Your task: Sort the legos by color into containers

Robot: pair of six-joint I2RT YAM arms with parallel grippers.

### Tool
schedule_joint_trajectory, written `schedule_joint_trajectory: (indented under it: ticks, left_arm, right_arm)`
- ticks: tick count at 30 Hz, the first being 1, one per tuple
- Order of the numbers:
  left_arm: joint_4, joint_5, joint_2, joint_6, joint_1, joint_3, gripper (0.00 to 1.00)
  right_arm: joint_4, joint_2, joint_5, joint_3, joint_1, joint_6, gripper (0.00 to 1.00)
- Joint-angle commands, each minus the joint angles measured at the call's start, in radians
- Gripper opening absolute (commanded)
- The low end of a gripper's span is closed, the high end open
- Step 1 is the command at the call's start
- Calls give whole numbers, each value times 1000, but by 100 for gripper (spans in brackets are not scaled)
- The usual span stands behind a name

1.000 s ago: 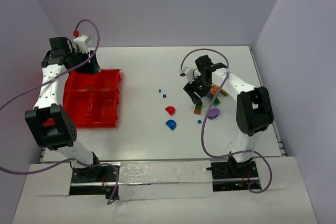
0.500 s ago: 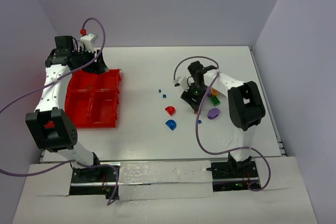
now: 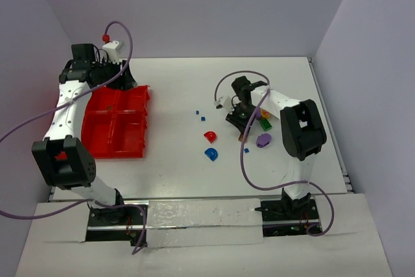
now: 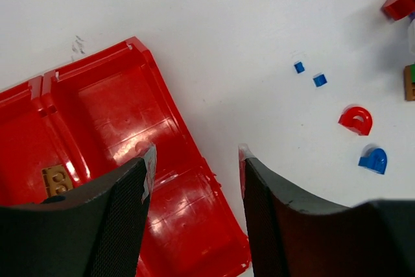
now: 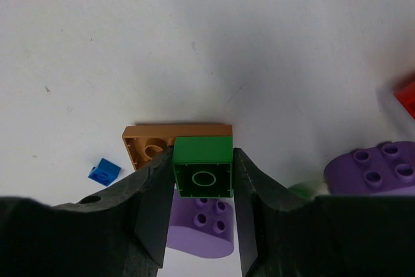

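Held green lego (image 5: 203, 168) near orange plate (image 5: 148, 146), purple arch (image 5: 201, 228)

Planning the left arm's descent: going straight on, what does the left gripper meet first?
Likely the bare table, beyond the containers' outer wall; the open left gripper faces past that edge. Depth unclear.

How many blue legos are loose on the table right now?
4. A tiny blue bit and a second bit beside it mid-table; the blue arch by the red arch; a third bit near the right gripper. Others may be hidden beneath it.
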Motion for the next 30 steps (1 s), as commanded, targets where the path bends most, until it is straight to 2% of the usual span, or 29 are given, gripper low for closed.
schedule_joint_trajectory:
  ticks: [1, 5, 6, 9, 12, 15, 23, 30]
  left_arm:
    - [72, 61, -59, -106, -14, -29, 59]
    - [124, 71, -96, -206, -75, -100, 59]
    - [138, 53, -109, -244, -136, -118, 59]
    - [221, 25, -172, -335, -227, -211, 63]
    - [283, 16, -201, -418, -302, -270, 64]
    - [330, 6, -191, -478, -353, -270, 65]
    - [372, 22, -97, -528, -474, -185, 65]
    - [412, 26, -52, -583, -499, -171, 65]
  right_arm:
    - [-12, -75, -16, 111, 4, 89, 0]
    - [49, -126, -73, 201, 7, 343, 0]
    - [104, -150, -79, 221, 12, 452, 0]
    - [219, -188, -40, 255, 31, 653, 0]
    - [249, -195, -40, 293, 36, 829, 0]
    - [269, -200, -73, 317, 50, 939, 0]
    - [328, -240, -46, 297, 117, 1043, 0]
    - [354, -258, -29, 264, 157, 1078, 0]
